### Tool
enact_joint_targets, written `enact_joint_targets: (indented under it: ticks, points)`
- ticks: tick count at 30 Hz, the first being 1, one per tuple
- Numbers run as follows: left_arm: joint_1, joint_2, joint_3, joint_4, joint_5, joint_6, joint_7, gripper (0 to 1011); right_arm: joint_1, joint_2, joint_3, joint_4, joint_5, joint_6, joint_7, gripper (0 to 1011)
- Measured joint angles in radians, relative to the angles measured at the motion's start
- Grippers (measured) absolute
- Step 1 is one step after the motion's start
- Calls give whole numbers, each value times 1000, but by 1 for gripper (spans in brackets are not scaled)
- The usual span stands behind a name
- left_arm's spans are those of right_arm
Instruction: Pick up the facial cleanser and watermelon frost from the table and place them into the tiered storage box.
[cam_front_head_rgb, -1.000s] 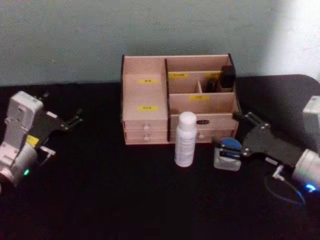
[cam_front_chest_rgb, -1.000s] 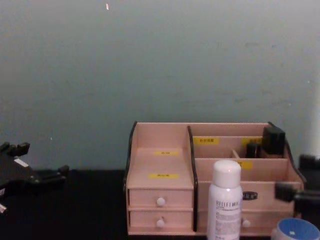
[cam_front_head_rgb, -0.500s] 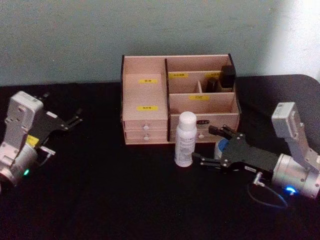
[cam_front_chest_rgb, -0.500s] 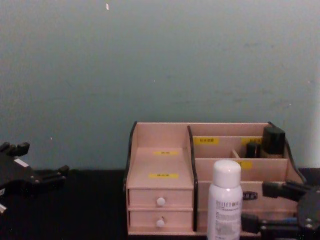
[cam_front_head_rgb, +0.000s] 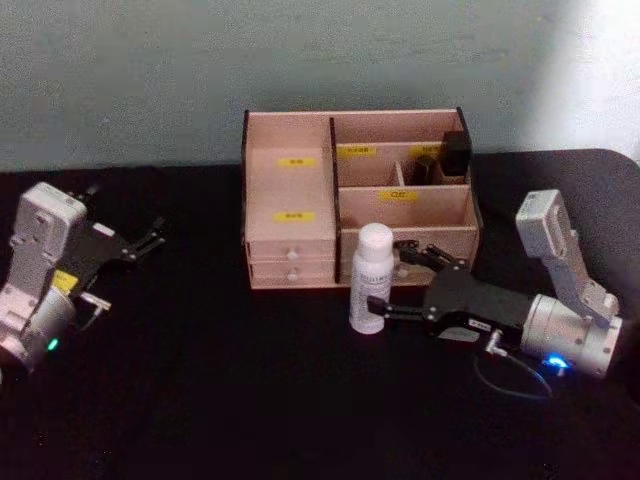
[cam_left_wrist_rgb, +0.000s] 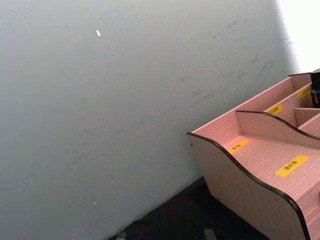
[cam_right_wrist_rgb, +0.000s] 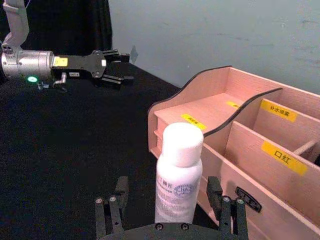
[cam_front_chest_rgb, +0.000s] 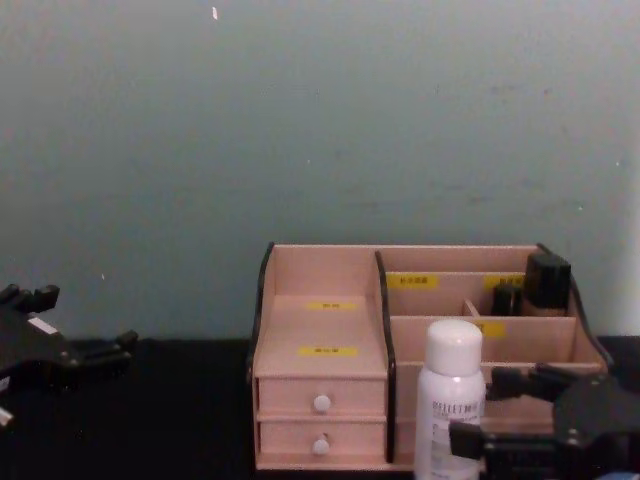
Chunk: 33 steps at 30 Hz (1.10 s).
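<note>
The facial cleanser stands upright on the black surface, just at 6 o'clock of the tiered storage box. The right end effector reaches in from the bottle's 4 o'clock, fingers spread wide either side of it, gripping nothing. The left end effector idles well off at 9 o'clock, fingers apart.

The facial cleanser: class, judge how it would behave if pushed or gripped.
Tall, slim and upright, the facial cleanser would probably tip if pushed high. Its smooth round body might slip in the open right hand, or roll once down.
</note>
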<state>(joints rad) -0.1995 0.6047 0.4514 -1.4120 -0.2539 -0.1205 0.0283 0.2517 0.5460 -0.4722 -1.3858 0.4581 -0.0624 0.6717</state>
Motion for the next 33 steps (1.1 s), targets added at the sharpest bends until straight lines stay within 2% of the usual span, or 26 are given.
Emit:
enact_joint_targets:
  ticks: [9,33]
  points:
    - [0,0,0,0,0,0,0,1001,41,-31,-18,52,11,9,11,1003]
    - [0,0,0,0,0,0,0,1001,88,-76,-40,130,22,29,7,1002]
